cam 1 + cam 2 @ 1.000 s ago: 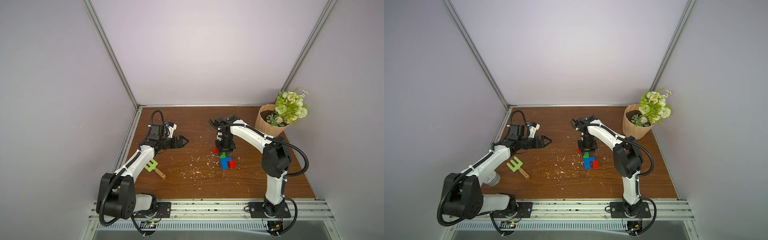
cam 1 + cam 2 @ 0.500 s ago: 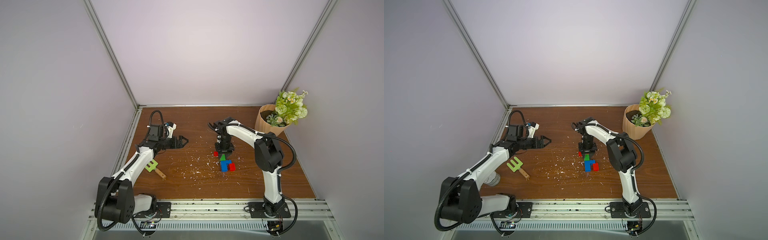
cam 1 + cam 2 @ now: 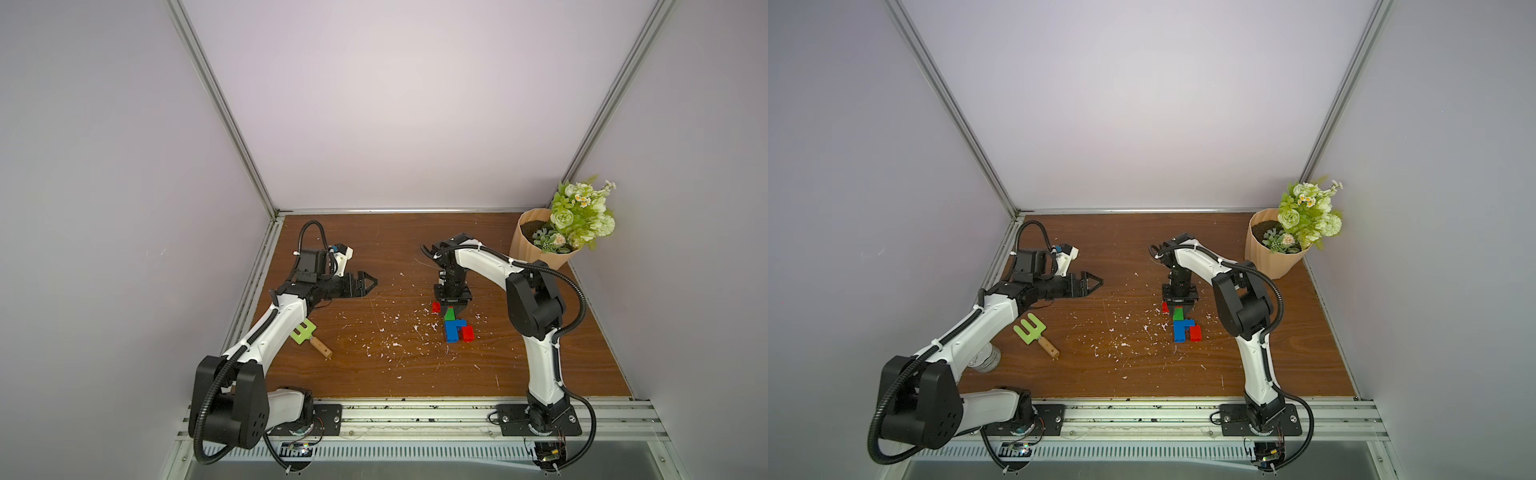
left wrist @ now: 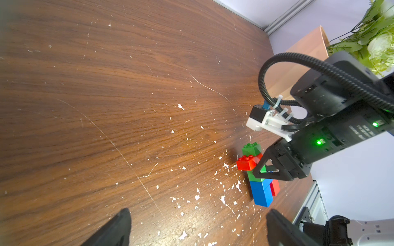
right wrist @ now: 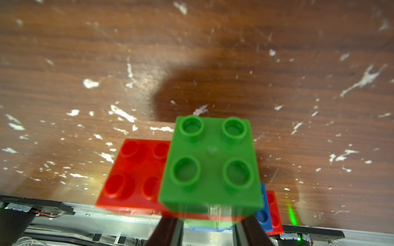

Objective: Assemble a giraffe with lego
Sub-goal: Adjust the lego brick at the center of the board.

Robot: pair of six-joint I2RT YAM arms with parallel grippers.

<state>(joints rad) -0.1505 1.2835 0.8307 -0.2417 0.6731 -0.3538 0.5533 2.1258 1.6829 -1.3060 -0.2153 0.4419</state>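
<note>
On the table [image 3: 415,232], right arm [image 3: 486,266] has folded its elbow inward; left gripper [image 4: 197,213] gapes empty; right gripper [image 3: 450,311] stays clamped on the neck of the giraffe [image 3: 453,330], nudged slightly frontward near centre; judged: build complete, release pending.

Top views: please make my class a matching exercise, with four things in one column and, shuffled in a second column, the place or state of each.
Things
1. giraffe
2. fork
3. pot
4. left gripper

Places and states
A. open, holding nothing
B. in the back right corner of the table
C. clamped in the right gripper
D. lies by the left arm

Pairs: 1-C, 2-D, 3-B, 4-A
</note>
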